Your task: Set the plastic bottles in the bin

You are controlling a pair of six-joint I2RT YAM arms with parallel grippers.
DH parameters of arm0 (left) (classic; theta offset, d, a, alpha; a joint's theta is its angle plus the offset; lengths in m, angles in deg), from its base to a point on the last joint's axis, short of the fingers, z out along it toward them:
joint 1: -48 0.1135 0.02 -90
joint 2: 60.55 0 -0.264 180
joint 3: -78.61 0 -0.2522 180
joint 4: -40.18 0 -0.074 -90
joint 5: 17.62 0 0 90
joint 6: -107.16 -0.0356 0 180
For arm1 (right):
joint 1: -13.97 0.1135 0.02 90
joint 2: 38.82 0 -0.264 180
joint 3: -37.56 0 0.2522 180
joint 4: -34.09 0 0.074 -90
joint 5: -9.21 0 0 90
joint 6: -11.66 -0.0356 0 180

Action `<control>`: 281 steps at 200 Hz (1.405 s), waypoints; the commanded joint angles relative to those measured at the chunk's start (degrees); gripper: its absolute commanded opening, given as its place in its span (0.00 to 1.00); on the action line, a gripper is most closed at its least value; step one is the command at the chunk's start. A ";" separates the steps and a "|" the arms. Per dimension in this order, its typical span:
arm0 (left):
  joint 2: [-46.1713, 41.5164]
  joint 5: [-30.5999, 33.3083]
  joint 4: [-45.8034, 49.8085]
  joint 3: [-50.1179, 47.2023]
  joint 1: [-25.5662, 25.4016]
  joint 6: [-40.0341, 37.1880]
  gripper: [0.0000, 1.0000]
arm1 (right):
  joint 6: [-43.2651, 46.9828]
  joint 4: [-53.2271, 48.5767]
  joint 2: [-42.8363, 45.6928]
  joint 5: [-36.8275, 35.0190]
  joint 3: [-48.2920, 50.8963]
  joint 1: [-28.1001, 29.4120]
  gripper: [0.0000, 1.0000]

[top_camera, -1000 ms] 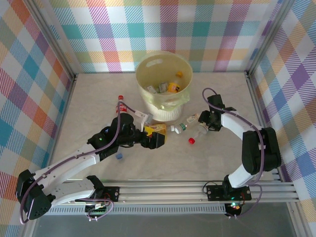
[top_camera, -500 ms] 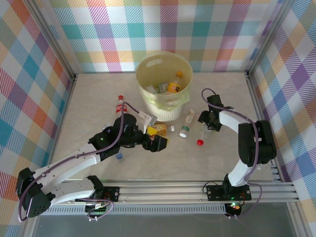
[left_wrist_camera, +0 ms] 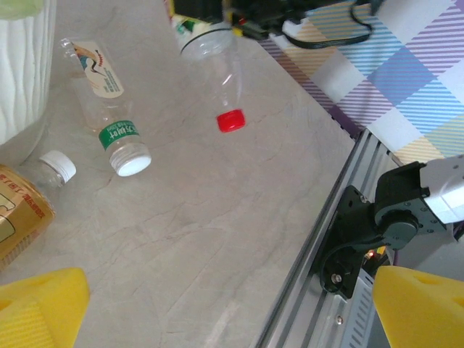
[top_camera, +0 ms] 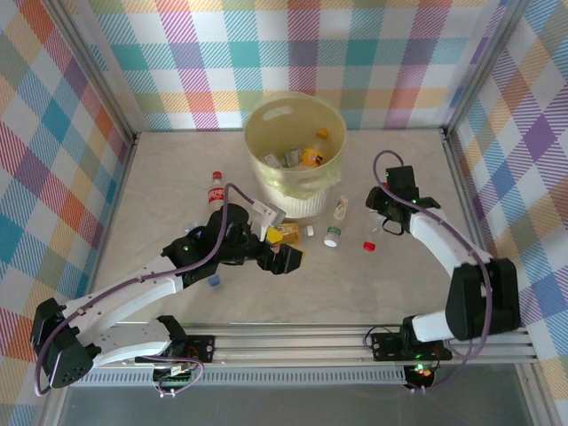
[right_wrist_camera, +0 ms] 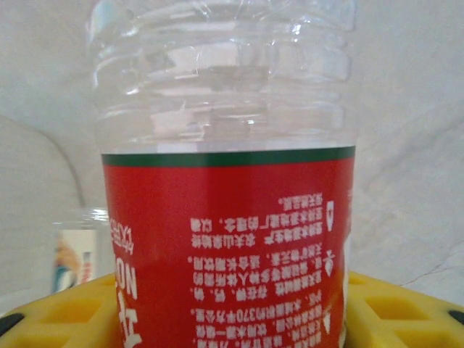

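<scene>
The right hand (top_camera: 380, 217), right of centre in the overhead view, is clamped on a clear red-labelled bottle (right_wrist_camera: 226, 217). The left hand (top_camera: 284, 256), low centre, gapes wide and holds nothing. Between them on the surface (top_camera: 399, 293) lie a white-capped bottle (top_camera: 335, 224) and an orange-labelled bottle (top_camera: 286, 232). The bin (top_camera: 257, 133), upper centre, holds several bottles.
</scene>
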 commanded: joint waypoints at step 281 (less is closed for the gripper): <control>-16.10 19.20 -4.90 6.05 -0.62 -3.12 1.00 | 27.35 7.33 -9.63 -8.72 -48.79 25.46 0.56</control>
